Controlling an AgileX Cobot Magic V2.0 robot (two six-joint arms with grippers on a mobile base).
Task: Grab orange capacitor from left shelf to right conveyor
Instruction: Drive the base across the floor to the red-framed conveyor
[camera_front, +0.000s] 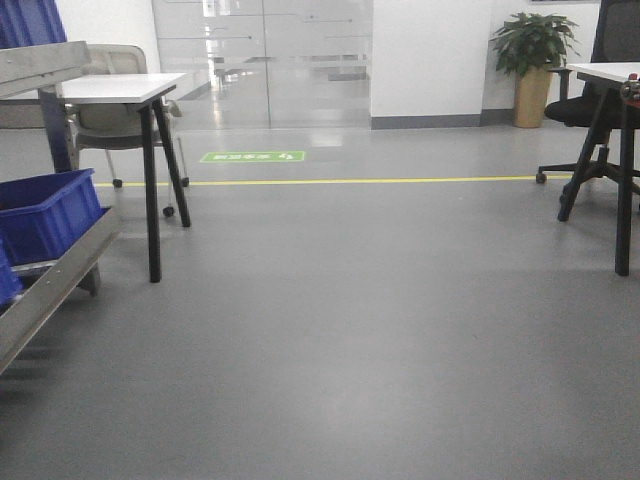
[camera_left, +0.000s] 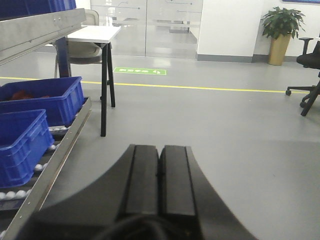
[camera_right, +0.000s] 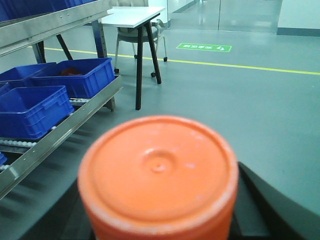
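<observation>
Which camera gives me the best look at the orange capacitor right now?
Right wrist view: the orange capacitor fills the foreground, end cap toward the lens. The front and left wrist views show none of it.

- A wide stretch of grey floor was left open through the middle, up to the yellow line.
- The left side was closed off by the left shelf, its lower level filled with blue bins.
- Beyond the shelf, passage was narrowed by a white table with a chair beneath.
- The far right was hemmed by a second table and an office chair.
- The right wrist view's foreground was blocked by the orange capacitor.
</observation>
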